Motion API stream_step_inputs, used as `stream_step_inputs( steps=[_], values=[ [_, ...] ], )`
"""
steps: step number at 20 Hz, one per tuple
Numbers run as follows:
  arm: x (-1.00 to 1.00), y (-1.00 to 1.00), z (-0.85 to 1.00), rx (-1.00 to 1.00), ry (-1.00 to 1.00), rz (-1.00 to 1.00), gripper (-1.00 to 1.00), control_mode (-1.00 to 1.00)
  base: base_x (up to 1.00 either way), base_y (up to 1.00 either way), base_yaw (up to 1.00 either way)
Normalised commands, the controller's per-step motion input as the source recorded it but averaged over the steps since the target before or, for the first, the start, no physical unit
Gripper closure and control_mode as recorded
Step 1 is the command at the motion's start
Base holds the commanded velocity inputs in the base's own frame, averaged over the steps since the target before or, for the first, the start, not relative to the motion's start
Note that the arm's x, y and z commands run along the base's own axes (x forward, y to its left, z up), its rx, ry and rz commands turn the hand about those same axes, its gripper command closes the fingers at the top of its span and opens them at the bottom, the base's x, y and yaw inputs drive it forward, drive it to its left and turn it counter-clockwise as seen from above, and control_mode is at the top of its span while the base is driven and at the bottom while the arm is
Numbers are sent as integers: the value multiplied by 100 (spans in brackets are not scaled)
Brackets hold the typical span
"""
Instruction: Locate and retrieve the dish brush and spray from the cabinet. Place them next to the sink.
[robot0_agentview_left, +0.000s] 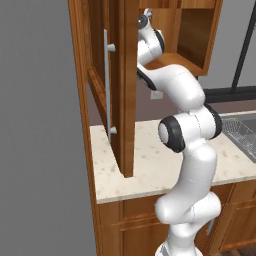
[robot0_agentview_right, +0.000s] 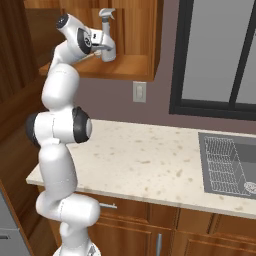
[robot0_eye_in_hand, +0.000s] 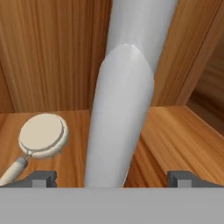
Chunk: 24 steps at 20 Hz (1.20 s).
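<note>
In the left base view the white arm rises from the lower right, bends over the beige speckled counter (robot0_agentview_left: 145, 165) and reaches up into the open cabinet (robot0_agentview_left: 192, 37). The cabinet's door (robot0_agentview_left: 117, 85) stands swung out toward the camera, edge on, with its long silver bar handle (robot0_agentview_left: 107, 82) on the left face. The hand is mostly hidden behind the arm's own wrist. At the right edge lies the sink (robot0_agentview_left: 242, 132) with its wire rack, well apart from the cabinet.

In the right base view the arm climbs from the lower left, and the gripper (robot0_agentview_right: 106, 47) is inside the cabinet's lower shelf opening, right at the spray (robot0_agentview_right: 107, 35). The pale bottle stands upright on the shelf, its trigger head above the hand. An outlet plate (robot0_agentview_right: 139, 91) sits on the wall below the cabinet, and a dark-framed window (robot0_agentview_right: 220, 60) is to the right. The sink is at the far right of the counter.

In the hand view the spray bottle's pale body stands tall between the two dark fingertips (robot0_eye_in_hand: 41, 178), which sit wide apart, one on each side and not touching it. To the left on the wooden shelf lies the dish brush (robot0_eye_in_hand: 41, 135), round cream head up, just beside the bottle.
</note>
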Motion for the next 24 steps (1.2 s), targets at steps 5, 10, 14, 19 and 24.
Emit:
stream_step_inputs(
  steps=[5,10,14,19,24],
  values=[
    [30,0,0,0,0,0,-100,-100,0,0,0],
    [15,-4,-3,0,0,0,-100,-100,0,0,0],
    [7,-11,-8,0,0,-2,-100,-100,0,0,0],
    [1,-11,-10,0,-1,-2,100,-100,0,0,0],
    [0,-6,-7,0,-2,-1,100,-100,0,0,0]
  ],
)
